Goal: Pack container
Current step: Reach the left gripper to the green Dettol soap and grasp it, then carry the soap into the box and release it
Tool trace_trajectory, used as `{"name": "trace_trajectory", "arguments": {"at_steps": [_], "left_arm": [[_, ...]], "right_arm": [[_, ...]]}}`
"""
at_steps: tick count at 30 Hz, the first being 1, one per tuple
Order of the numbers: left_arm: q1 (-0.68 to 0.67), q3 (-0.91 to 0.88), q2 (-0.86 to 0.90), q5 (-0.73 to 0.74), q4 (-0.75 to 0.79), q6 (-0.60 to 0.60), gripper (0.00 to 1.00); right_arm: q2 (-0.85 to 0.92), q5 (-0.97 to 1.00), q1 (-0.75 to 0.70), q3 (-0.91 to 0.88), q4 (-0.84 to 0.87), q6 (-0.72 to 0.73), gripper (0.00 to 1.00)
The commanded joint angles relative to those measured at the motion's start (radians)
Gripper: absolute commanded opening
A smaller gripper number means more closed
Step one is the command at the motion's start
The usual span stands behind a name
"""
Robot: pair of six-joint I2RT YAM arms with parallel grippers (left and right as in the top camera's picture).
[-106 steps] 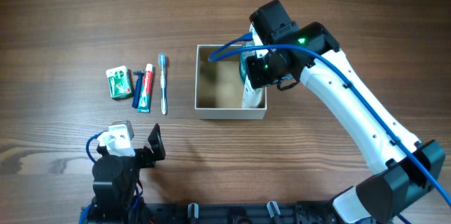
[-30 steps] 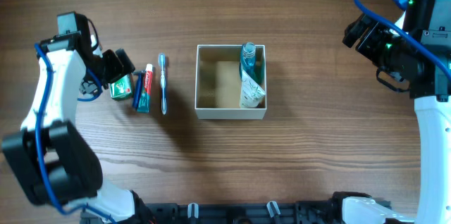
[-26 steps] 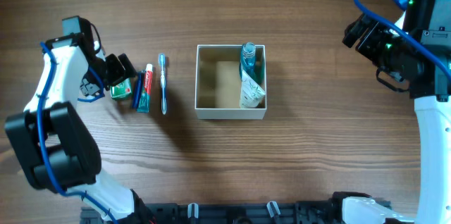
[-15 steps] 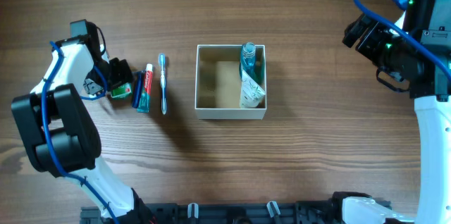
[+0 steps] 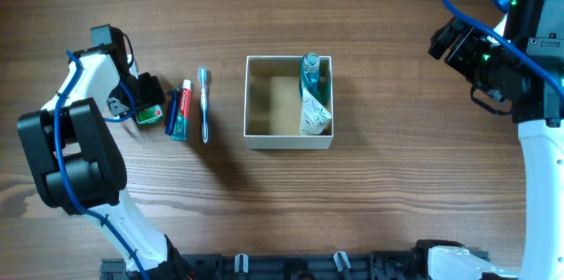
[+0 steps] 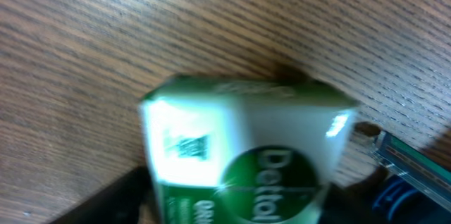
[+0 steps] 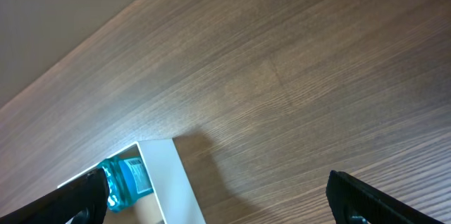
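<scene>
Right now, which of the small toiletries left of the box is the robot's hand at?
The green-and-white packet, leftmost in the row: the left gripper sits over it. The toothpaste tube and toothbrush lie farther right, clear of it.

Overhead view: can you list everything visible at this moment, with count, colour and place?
table: 1, brown wood grain, under everything
container: 1, white walls and tan inside, centre of the table
bottle: 1, blue-teal with white below it (whether that is a second item is unclear), inside the container along its right wall
toothbrush: 1, blue, left of the container
toothpaste tube: 1, red, white and teal, left of the toothbrush
dark blue item: 1, left of the tube, too small to identify
packet: 1, green and white, far left
left gripper: at the packet, grip unclear
right gripper: open, far right, away from the items
</scene>
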Motion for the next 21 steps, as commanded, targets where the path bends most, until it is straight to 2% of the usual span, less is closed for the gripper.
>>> {"name": "trace_trajectory", "arguments": {"at_steps": [1,4,6,15,21], "left_arm": [[0.0,0.005,0.037,-0.005,0.006,0.018,0.6],[0.0,0.005,0.032,0.0,-0.002,0.017,0.47],[0.0,0.005,0.011,0.004,-0.008,0.016,0.43],[-0.058,0.084,-0.272,0.068,-0.132,0.01,0.41],[-0.253,0.084,-0.48,0.165,-0.168,-0.041,0.4]], "right_arm": [[-0.002,-0.009,-0.001,0.016,0.001,0.014,1.0],[-0.002,-0.009,-0.001,0.016,0.001,0.014,1.0],[-0.002,-0.009,-0.001,0.016,0.001,0.014,1.0],[-0.002,-0.009,-0.001,0.016,0.001,0.014,1.0],[-0.002,-0.009,-0.001,0.016,0.001,0.014,1.0]]}}
